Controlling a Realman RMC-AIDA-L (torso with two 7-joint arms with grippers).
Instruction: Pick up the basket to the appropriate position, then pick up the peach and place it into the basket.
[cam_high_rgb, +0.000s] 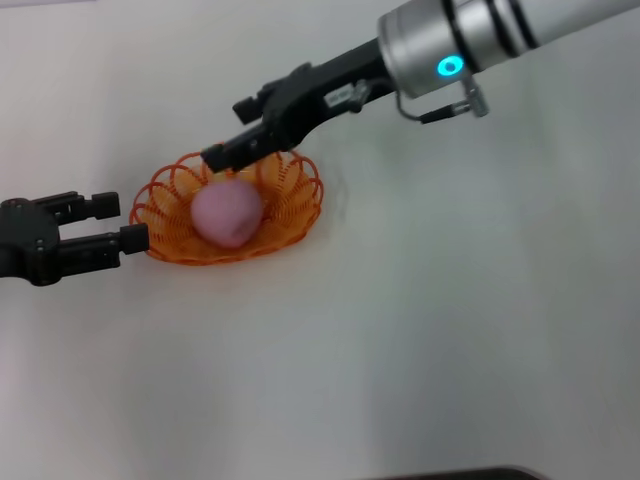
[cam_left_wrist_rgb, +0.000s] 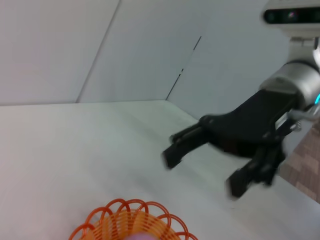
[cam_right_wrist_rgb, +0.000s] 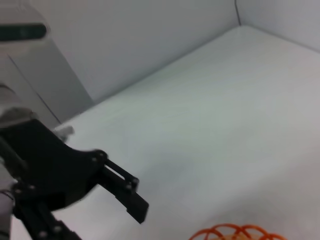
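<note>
The orange wire basket stands on the white table, left of centre. The pink peach lies inside it. My left gripper is open at the basket's left rim, its lower fingertip close to the wire. My right gripper is open and empty, just above the basket's far rim. The left wrist view shows the right gripper open above the basket's rim. The right wrist view shows a finger of the left gripper and a bit of the basket's rim.
The white table spreads to the right and front of the basket. White walls stand behind the table. A dark edge shows at the bottom of the head view.
</note>
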